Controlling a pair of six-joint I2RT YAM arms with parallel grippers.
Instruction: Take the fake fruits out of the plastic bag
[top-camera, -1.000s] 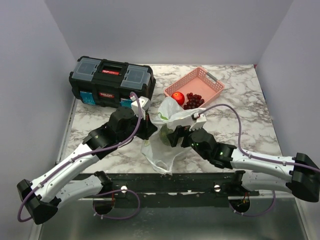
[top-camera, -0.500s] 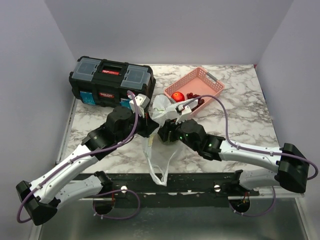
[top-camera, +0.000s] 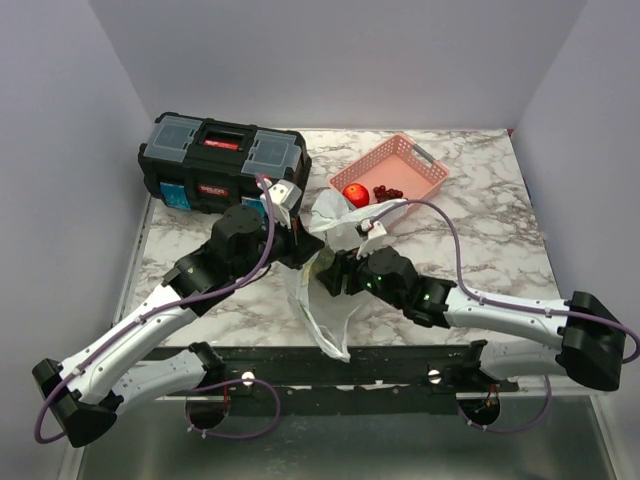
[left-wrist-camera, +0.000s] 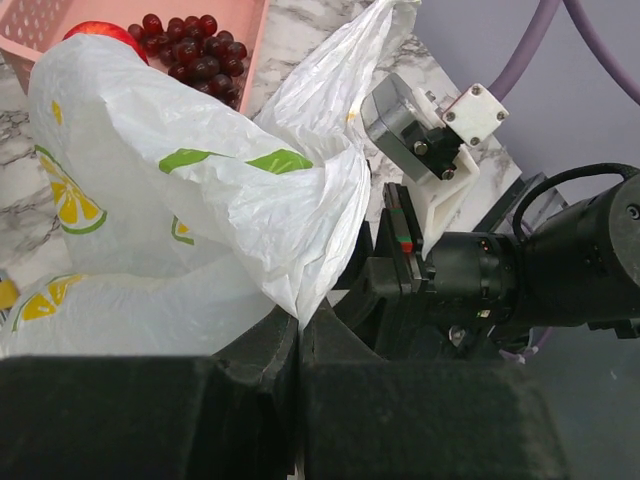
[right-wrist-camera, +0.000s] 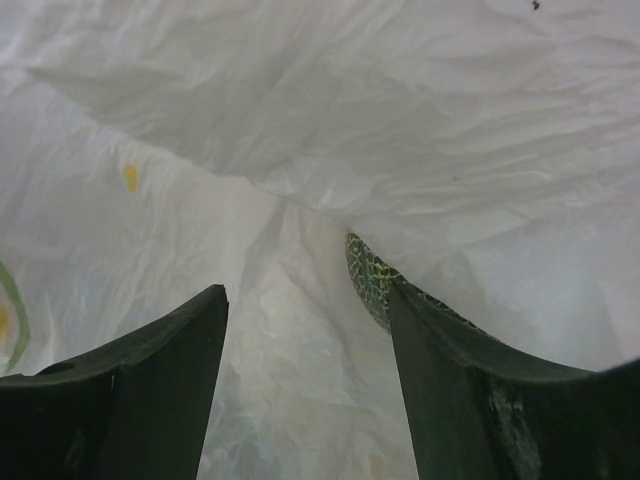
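Top view: the plastic bag (top-camera: 320, 310) lies mid-bench near the front edge. The apple (top-camera: 355, 193) and grapes (top-camera: 388, 191) sit in the pink basket (top-camera: 415, 160) farther back. Both arms reach inward, converging on the bag.

Left wrist view: the left gripper (left-wrist-camera: 298, 325) pinches a bag fold, jaws pressed together.

Right wrist view: the right gripper (right-wrist-camera: 305, 300) is inside the bag, jaws spread, with the melon (right-wrist-camera: 368, 280) just beside one finger. Advised: keep the bag mouth taut and centre on the melon before closing.

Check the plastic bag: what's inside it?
Only a patch of the netted green melon shows, with the right gripper open inside the plastic bag. Folds cover everything else.
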